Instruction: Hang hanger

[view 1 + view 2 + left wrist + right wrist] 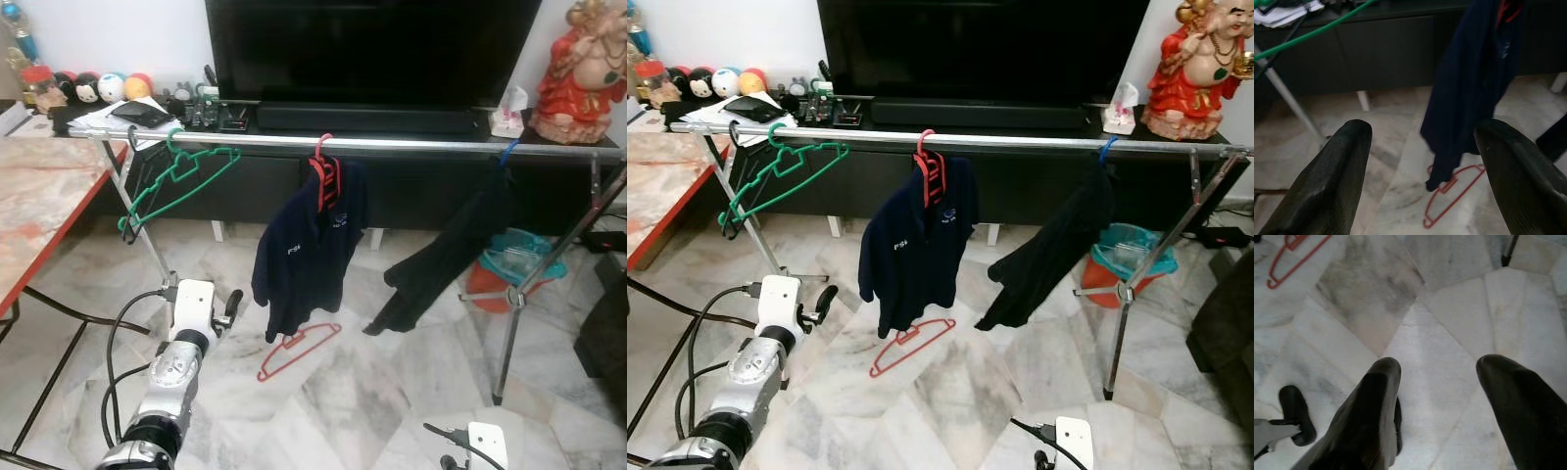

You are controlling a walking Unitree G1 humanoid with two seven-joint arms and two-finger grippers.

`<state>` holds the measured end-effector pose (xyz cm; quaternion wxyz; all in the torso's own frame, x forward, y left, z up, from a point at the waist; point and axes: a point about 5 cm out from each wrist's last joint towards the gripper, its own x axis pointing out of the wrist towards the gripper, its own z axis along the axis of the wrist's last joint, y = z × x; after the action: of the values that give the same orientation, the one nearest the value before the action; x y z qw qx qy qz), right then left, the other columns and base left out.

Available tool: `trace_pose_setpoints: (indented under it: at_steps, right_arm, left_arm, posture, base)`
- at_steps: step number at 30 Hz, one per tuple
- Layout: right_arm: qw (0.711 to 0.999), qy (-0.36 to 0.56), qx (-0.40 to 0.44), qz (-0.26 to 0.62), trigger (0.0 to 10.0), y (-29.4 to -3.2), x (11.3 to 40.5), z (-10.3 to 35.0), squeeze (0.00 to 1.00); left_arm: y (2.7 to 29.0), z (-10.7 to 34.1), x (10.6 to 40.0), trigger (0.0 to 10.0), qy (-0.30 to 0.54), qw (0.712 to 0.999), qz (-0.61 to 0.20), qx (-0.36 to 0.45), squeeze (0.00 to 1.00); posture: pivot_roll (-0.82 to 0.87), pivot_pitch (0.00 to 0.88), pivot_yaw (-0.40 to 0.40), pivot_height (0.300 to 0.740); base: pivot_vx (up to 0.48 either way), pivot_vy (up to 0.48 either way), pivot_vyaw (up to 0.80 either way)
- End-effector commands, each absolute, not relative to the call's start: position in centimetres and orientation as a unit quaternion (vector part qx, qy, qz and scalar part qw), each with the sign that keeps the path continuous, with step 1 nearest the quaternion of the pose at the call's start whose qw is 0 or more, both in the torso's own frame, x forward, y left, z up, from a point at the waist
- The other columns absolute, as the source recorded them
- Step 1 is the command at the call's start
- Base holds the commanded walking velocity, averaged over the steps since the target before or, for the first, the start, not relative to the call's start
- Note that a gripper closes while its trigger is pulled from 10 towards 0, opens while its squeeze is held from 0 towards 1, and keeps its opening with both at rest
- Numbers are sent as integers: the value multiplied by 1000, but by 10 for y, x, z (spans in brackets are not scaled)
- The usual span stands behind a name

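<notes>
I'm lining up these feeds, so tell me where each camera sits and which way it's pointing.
Left eye view: on the head, looking forward and down at the rail; left arm low on the left.
Right eye view: same scene, its stereo twin.
Left wrist view: along the open left gripper toward the red hanger on the floor.
Right wrist view: down along the open right gripper at marble tiles.
Shared: all four show the red hanger.

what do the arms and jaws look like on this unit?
Left arm: silver ribbed metal segments, a white boxy wrist housing, black cables looping alongside. Left gripper: two long, matte black, round-tipped fingers. Right arm: white wrist housing with a black cable. Right gripper: the same black fingers.
</notes>
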<state>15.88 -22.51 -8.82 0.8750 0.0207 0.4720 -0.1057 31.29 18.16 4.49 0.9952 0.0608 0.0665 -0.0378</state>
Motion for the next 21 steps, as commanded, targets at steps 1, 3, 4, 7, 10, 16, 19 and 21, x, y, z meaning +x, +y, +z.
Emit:
trace_pose_setpoints:
  at_steps: [1,3,4,7,10,16,19,21]
  right_arm:
    - [876,467,23,-115,10000,-229,162,-86,0]
    - [879,461,25,-119,10000,-230,166,-84,0]
    - [880,457,28,-122,10000,-230,169,-83,0]
    - [884,447,39,-135,10000,-231,175,-80,0]
    - [886,441,40,-140,10000,-232,179,-78,0]
    - [889,430,46,-153,10000,-237,187,-73,0]
    - [890,427,43,-153,10000,-237,190,-71,0]
    - [892,426,33,-148,10000,-237,192,-70,0]
  left_arm:
    - [179,40,308,10000,68,995,-42,52,0]
    - [176,48,312,10000,49,996,-48,53,0]
    - [175,51,314,10000,42,996,-51,54,0]
    - [171,59,316,10000,23,997,-58,48,0]
    - [168,63,315,10000,10,997,-65,44,0]
    - [167,62,312,10000,11,997,-65,42,0]
    - [170,65,310,10000,4,997,-65,44,0]
    - [172,69,308,10000,-1,996,-73,49,0]
  posture:
    - [-135,0,-35,740]
    - [-136,0,-33,740]
    - [-142,0,-25,740]
    - [-157,0,-13,740]
    - [-172,0,-7,740]
    - [-176,0,-18,740]
    - [-170,0,-12,740]
    - [-187,0,10,740]
  base:
    - [0,0,0]
    - [0,0,0]
    - [0,0,0]
    - [0,0,0]
    - [0,0,0]
    - [0,0,0]
    - [0,0,0]
    - [0,0,0]
